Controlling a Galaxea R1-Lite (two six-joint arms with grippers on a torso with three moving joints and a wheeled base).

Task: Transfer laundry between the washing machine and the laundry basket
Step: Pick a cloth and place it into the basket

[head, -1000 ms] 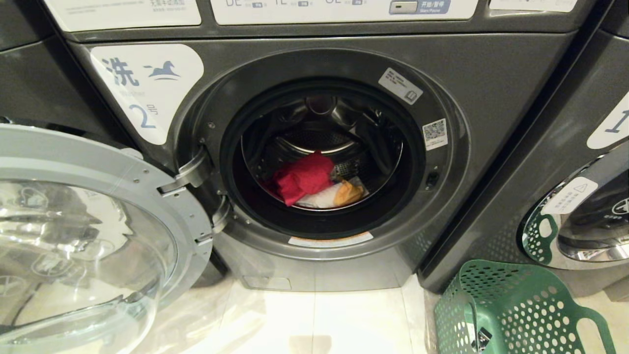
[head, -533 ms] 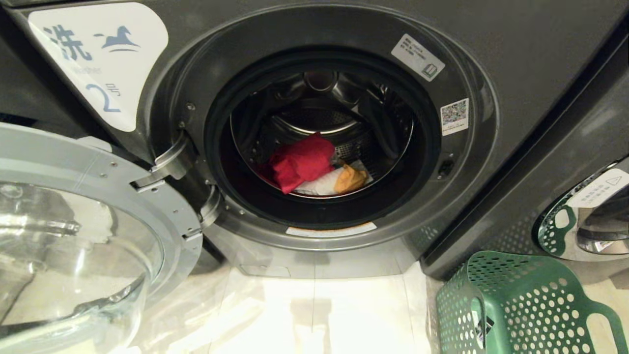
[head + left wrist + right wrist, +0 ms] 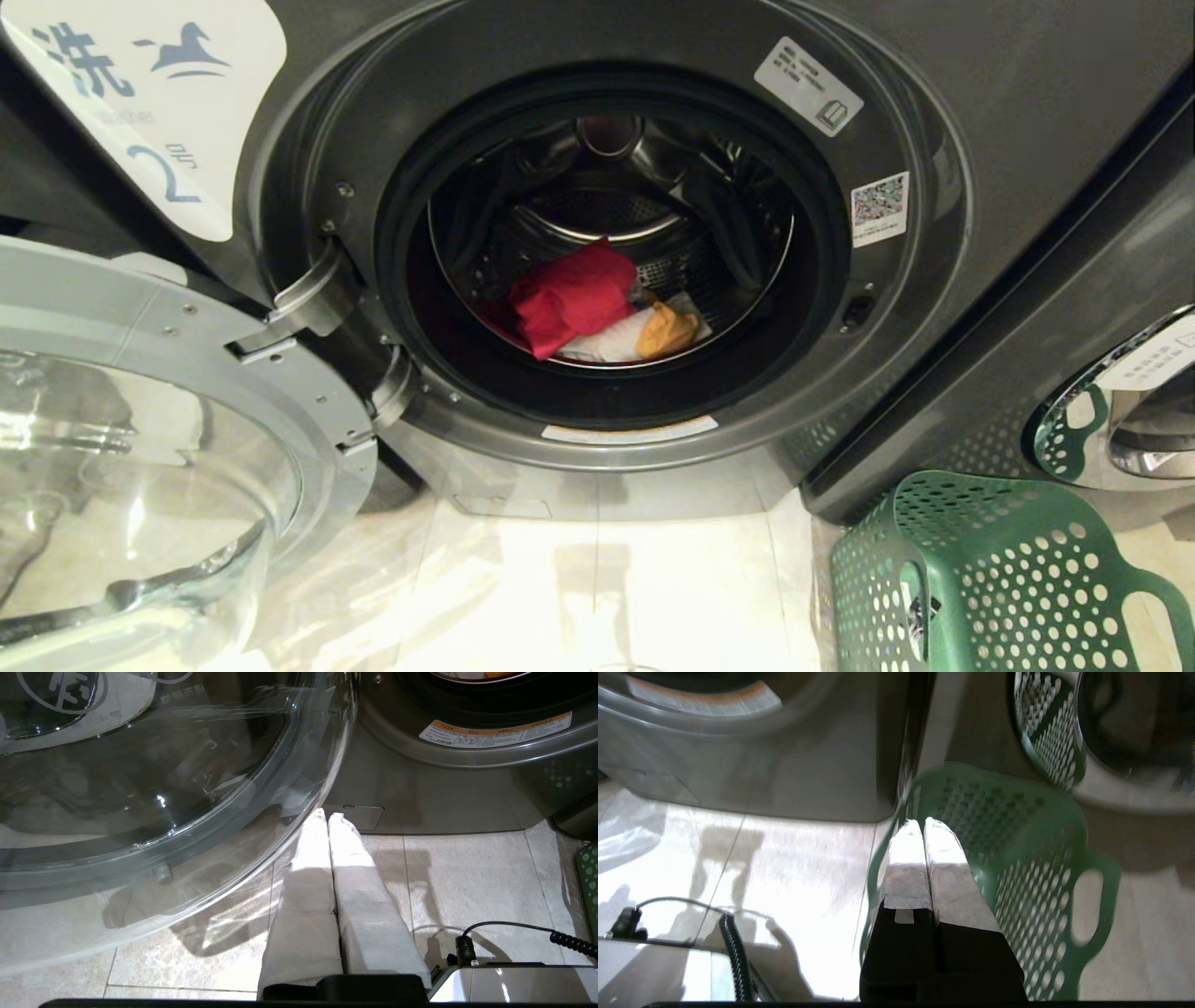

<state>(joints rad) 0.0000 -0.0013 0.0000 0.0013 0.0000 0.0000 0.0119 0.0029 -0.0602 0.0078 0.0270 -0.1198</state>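
Laundry (image 3: 597, 308) is lying inside the washing machine (image 3: 934, 84); laundry basket (image 3: 999, 569) is standing beside it; left pincer (image 3: 327, 816) and right pincer (image 3: 917, 822) are pressed together, empty

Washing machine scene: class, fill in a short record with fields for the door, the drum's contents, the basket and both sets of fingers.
Door: washing machine door swung open to the robot's left
Drum contents: laundry, red, white and orange-yellow pieces lying together
Basket: laundry basket on the floor to the right, no laundry visible inside
Left gripper: fingers shut, empty, beside the door
Right gripper: fingers shut, empty, over the basket
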